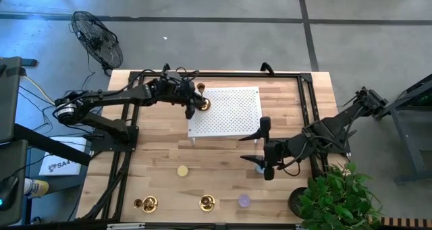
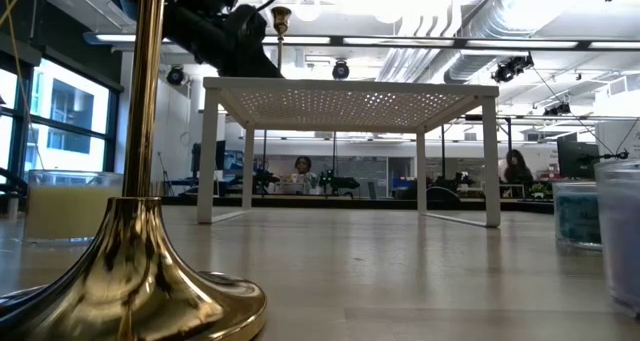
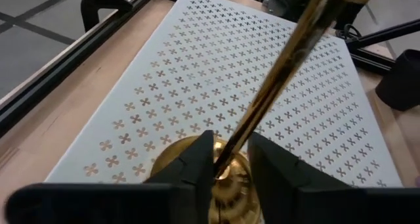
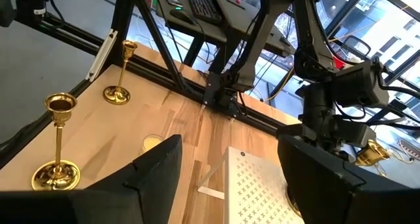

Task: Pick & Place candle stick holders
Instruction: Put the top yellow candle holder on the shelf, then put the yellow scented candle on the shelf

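The left claw (image 1: 192,103) is opening around the thin stem of a shiny brass candlestick (image 3: 289,66) (flared round base), which stands near the edge of the white perforated stand (image 1: 233,115). The right claw (image 1: 262,149) hangs released over the wooden counter (image 1: 223,166). Two more candlesticks (image 1: 146,204) stand along the counter's near edge.

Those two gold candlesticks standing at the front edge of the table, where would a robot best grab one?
Around the thin stem of a candlestick, coming in level from the side. It stands upright, its flared base is too wide, its cup small. The right gripper hovers nearest, fingers open.
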`<action>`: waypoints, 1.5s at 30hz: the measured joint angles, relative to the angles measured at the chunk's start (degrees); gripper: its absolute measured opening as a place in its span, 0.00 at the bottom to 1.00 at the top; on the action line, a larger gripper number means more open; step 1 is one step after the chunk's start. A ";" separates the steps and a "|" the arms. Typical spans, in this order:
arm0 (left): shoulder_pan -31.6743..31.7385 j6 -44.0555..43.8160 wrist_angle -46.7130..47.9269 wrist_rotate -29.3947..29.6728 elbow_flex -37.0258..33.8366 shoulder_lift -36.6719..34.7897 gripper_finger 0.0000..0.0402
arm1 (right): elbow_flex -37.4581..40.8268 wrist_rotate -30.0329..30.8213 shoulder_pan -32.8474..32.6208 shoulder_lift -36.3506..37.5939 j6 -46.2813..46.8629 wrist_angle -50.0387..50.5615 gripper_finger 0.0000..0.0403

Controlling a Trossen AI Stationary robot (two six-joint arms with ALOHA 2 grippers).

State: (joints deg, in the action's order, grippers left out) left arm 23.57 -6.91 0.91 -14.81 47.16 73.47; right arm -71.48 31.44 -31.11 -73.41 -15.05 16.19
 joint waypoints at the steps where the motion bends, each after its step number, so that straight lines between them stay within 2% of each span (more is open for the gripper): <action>1: -0.01 -0.01 -0.03 -0.04 0.00 0.00 0.28 | 0.00 0.00 0.00 0.00 0.00 -0.02 0.61; 8: 0.04 -0.48 0.84 0.55 -0.35 0.30 0.38 | 0.00 0.02 0.00 0.00 0.04 -0.04 0.61; 18: 0.00 -0.92 0.62 2.68 -0.24 0.17 0.38 | 0.00 -0.01 -0.01 -0.02 1.13 1.26 0.61; 30: 0.00 -1.16 0.53 0.02 -0.12 -0.12 0.38 | 0.00 0.04 0.00 -0.04 1.14 1.22 0.61; 41: 0.02 -0.90 7.11 2.32 0.05 -8.18 0.38 | 0.00 0.07 0.00 -0.04 1.14 1.33 0.61; 45: 0.02 -0.90 13.01 2.37 0.07 -11.68 0.38 | 0.00 0.07 0.00 -0.04 1.14 1.35 0.61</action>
State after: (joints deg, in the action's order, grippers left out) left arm 23.59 -7.81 13.92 -12.45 47.22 61.79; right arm -71.48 31.51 -31.11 -73.45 -13.91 17.53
